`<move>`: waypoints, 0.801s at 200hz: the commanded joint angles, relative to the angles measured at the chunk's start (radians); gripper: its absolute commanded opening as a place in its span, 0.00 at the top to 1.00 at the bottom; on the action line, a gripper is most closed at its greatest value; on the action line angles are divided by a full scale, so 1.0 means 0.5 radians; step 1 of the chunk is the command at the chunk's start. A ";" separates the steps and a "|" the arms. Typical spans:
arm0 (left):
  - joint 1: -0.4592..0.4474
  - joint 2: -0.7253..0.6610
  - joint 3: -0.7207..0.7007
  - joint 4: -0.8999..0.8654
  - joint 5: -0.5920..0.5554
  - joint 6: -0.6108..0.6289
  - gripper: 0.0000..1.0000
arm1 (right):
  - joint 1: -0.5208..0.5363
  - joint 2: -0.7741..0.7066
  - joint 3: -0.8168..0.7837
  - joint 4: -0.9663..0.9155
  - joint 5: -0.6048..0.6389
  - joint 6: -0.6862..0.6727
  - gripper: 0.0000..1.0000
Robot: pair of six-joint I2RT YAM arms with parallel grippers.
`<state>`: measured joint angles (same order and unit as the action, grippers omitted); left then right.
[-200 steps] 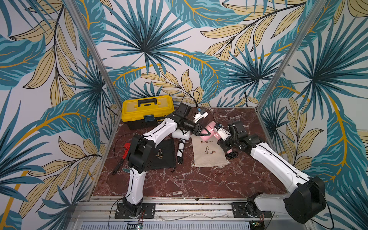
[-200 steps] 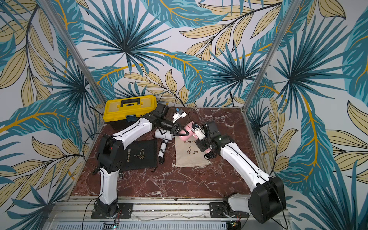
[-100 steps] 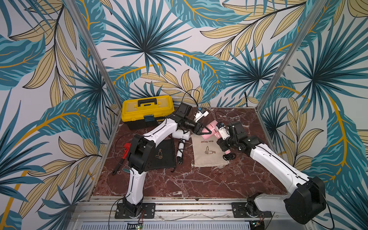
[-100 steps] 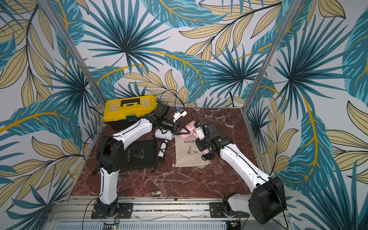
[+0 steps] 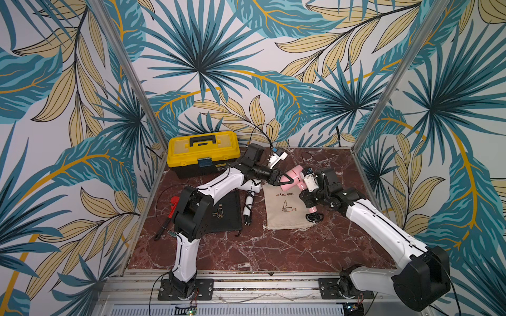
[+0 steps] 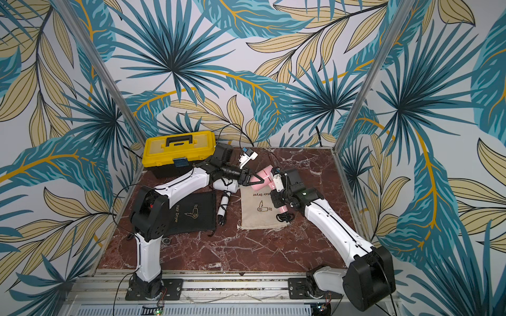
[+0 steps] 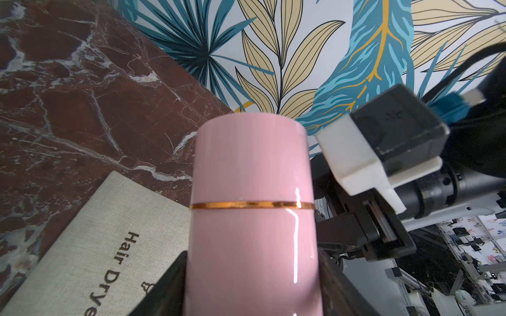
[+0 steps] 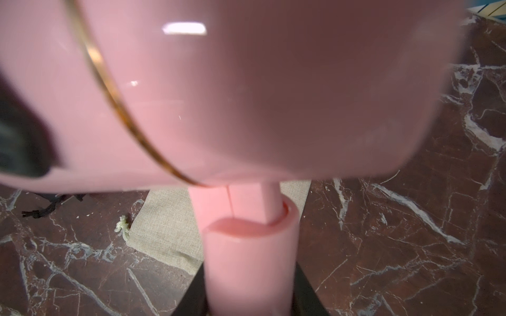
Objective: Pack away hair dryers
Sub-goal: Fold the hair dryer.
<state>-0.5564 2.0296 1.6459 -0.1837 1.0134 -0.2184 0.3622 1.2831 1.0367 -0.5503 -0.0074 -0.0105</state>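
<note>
Two flat pouches; pink dryer outside.

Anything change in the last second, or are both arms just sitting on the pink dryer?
At most a slight drift of the arms. The left gripper stays clamped on the pink hair dryer at its barrel and the right gripper on its handle, over the beige pouch. Nothing was grasped or released. The white hair dryer, black pouch and yellow toolbox lie where they were.

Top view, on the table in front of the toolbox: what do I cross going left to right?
Red pipe wrench → black pouch → white hair dryer → beige pouch. The pink hair dryer hangs over the beige pouch, so it is left out.
</note>
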 commanded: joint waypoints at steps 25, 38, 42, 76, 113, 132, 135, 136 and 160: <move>-0.150 -0.026 -0.165 -0.024 0.029 -0.097 1.00 | -0.084 -0.030 0.072 0.724 0.145 0.458 0.82; -0.157 -0.016 -0.165 -0.022 0.031 -0.100 1.00 | -0.085 -0.032 0.073 0.737 0.148 0.461 0.82; -0.162 -0.016 -0.170 -0.022 0.035 -0.100 1.00 | -0.084 -0.032 0.077 0.733 0.152 0.459 0.82; -0.194 -0.006 -0.230 0.002 0.032 -0.091 1.00 | -0.088 -0.033 0.087 0.697 0.174 0.435 0.82; -0.160 0.005 -0.181 0.000 0.033 -0.081 1.00 | -0.085 -0.037 0.052 0.685 0.041 0.319 0.80; -0.134 0.015 -0.133 0.000 0.072 -0.097 1.00 | -0.086 -0.072 0.000 0.686 -0.008 0.216 0.77; -0.131 0.016 -0.125 0.000 0.079 -0.100 1.00 | -0.086 -0.079 -0.007 0.687 -0.012 0.202 0.76; -0.131 0.017 -0.124 0.001 0.080 -0.100 1.00 | -0.086 -0.082 -0.009 0.687 -0.016 0.197 0.76; -0.125 0.036 -0.078 0.000 0.136 -0.109 0.99 | -0.089 -0.112 -0.011 0.702 -0.044 0.090 0.76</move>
<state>-0.5720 2.0258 1.6001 -0.0536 0.9649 -0.2962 0.3397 1.2785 1.0092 -0.5198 -0.0387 0.0292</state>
